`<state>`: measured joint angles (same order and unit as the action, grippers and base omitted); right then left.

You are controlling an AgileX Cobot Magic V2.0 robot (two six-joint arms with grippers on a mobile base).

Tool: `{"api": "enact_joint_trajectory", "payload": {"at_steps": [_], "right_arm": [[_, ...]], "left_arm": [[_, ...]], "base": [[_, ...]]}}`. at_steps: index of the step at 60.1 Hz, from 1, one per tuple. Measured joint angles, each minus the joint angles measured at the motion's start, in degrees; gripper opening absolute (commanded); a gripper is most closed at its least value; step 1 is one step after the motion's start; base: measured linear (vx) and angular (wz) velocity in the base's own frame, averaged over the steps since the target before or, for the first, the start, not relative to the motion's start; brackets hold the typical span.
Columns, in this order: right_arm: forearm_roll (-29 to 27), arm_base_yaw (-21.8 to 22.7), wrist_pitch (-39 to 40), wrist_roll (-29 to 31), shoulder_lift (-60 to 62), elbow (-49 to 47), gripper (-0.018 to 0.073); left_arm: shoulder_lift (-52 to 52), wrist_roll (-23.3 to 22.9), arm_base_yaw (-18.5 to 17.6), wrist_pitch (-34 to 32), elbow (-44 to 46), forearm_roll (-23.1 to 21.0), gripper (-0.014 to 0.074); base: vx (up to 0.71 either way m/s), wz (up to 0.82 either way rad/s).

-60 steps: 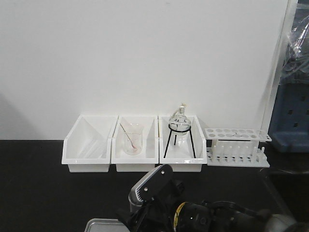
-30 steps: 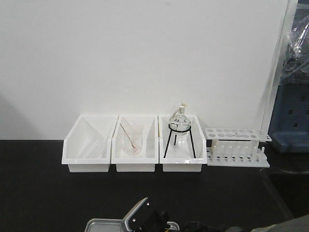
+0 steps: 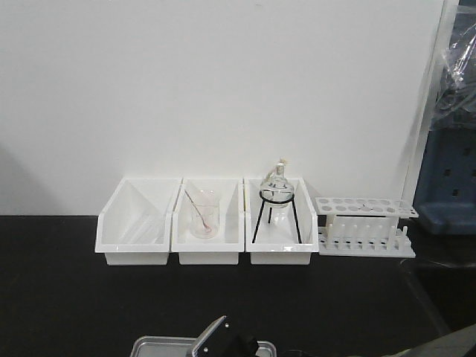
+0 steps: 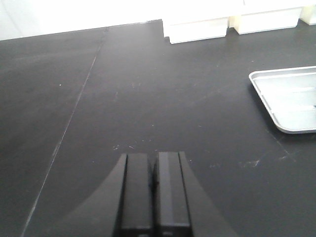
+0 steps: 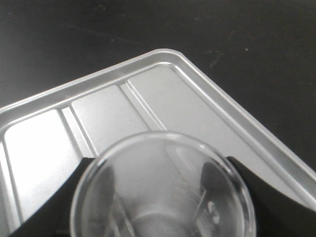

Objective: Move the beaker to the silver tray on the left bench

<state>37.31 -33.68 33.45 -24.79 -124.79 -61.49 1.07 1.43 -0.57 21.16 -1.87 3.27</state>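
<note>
beaker (image 5: 163, 187) in right pincer (image 5: 160, 197) over silver tray (image 5: 197, 106)

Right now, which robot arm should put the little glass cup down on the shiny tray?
The right. Its gripper already holds the beaker directly above the silver tray. The left gripper is shut and empty, beside the tray.

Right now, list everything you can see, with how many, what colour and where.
Bench: one, black, foreground.
Bins: three, white, row at the wall.
Beaker with rod: one, clear, middle bin.
Flask on stand: one, clear on black wire, right bin.
Tube rack: one, white, right of bins.
Tray: one, silver, front of bench.
Beaker: one, clear, over tray.
Right gripper: shut on beaker.
Left gripper: shut, above bare bench.
</note>
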Motion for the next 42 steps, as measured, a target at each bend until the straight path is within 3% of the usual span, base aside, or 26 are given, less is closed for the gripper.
{"api": "enact_joint_trajectory", "payload": {"at_steps": [11,21,30,42], "right_arm": [[0.00,0.00,0.00,0.00,0.00,0.00,0.0454],[0.00,0.00,-0.32,0.00,0.40,0.00,0.0599],[0.00,0.00,-0.67,0.00,3.09,0.00,0.0624],[0.00,0.00,-1.92,0.00,7.80,0.00,0.0582]], "left_arm": [[0.00,0.00,0.00,0.00,0.00,0.00,0.0001],[0.00,0.00,0.00,0.00,0.00,0.00,0.0001],[0.00,0.00,0.00,0.00,0.00,0.00,0.0001],[0.00,0.00,0.00,0.00,0.00,0.00,0.0001]], "base": [[0.00,0.00],[0.00,0.00],[0.00,0.00],[0.00,0.00]]}}
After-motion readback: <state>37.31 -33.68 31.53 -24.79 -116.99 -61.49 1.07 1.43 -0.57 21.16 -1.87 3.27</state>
